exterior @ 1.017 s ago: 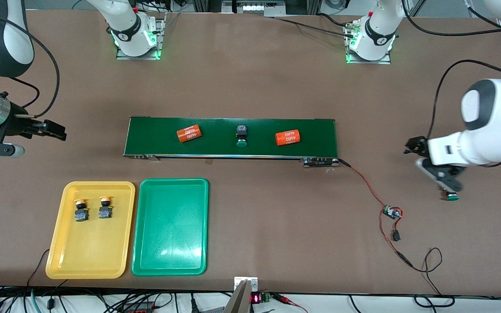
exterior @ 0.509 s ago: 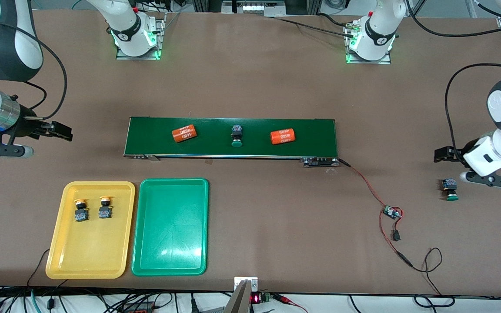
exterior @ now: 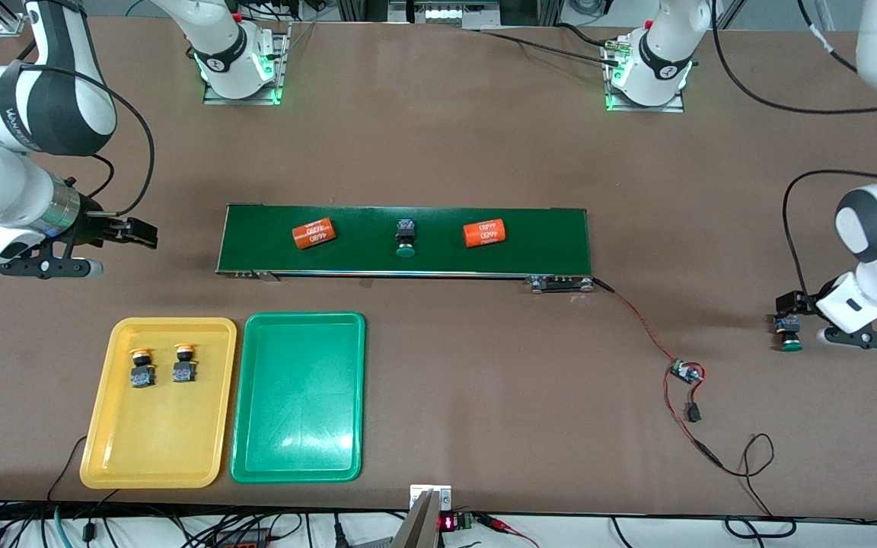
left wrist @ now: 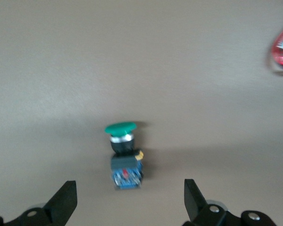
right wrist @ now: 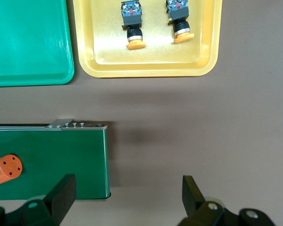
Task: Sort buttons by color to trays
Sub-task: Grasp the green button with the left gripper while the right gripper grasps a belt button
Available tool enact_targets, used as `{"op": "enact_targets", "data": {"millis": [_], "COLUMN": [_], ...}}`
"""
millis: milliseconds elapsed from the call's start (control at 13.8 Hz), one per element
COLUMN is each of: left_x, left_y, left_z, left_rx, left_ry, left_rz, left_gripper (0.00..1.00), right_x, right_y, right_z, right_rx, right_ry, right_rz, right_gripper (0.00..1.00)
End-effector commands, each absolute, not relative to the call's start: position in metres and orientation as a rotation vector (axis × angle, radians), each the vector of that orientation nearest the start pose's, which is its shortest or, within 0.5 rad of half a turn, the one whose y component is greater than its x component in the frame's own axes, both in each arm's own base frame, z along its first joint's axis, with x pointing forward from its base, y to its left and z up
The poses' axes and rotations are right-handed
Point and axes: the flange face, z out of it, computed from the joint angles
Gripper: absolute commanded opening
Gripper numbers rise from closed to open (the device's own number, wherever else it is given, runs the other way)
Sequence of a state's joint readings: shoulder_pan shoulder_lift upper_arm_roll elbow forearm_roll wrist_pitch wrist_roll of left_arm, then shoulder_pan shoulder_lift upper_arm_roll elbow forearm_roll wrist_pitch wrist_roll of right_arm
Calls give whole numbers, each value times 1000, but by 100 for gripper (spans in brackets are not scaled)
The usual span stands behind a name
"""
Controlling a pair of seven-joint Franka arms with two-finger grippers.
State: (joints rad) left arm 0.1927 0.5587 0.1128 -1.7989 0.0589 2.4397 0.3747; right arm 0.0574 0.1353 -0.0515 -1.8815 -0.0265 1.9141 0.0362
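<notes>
At the left arm's end of the table: a green-capped button [exterior: 791, 335] lies on its side on bare tabletop, well apart from the conveyor belt [exterior: 545, 228].
Left gripper [exterior: 795, 312]: fingers spread wide, empty — over that button.
Key relation: in the left wrist view the button [left wrist: 125, 157] sits between the fingers, long axis across the line joining them.
Right gripper [exterior: 141, 232]: wide open, empty, waiting off the belt's other end.
Belt: second green button [exterior: 406, 237] between two orange 4680 cylinders [exterior: 314, 233].
Trays: yellow tray [exterior: 103, 441] holds both yellow buttons [exterior: 141, 367] — green tray [exterior: 298, 426] has none.
</notes>
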Motion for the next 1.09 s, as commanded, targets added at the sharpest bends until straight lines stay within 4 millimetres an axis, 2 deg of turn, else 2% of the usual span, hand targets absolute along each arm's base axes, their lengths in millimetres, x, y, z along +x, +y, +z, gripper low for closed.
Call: {"op": "enact_targets", "data": {"millis": [0, 218, 291, 581, 654, 799, 1017], "left_x": [638, 630, 629, 629, 628, 626, 627], "left_y": [217, 228, 228, 220, 220, 221, 220], "left_z": [225, 200, 193, 184, 179, 172, 176], "left_rx": [-3006, -3048, -3069, -3106, -3108, -3112, -3112], "left_ry": [174, 95, 61, 24, 26, 26, 41], "left_rz": [-126, -107, -106, -106, -94, -81, -81], "left_gripper": [100, 100, 96, 72, 63, 53, 23], "right_x": [577, 577, 576, 566, 562, 554, 547], "right_y": [32, 81, 97, 179, 198, 237, 281], "right_z": [425, 408, 404, 379, 375, 372, 368], "right_rx": [-3156, -3099, -3103, -3123, -3126, -3129, -3130], "right_ry": [47, 133, 113, 151, 128, 96, 168], "right_rz": [155, 187, 188, 187, 181, 159, 137], "right_gripper": [100, 100, 100, 100, 100, 100, 100]}}
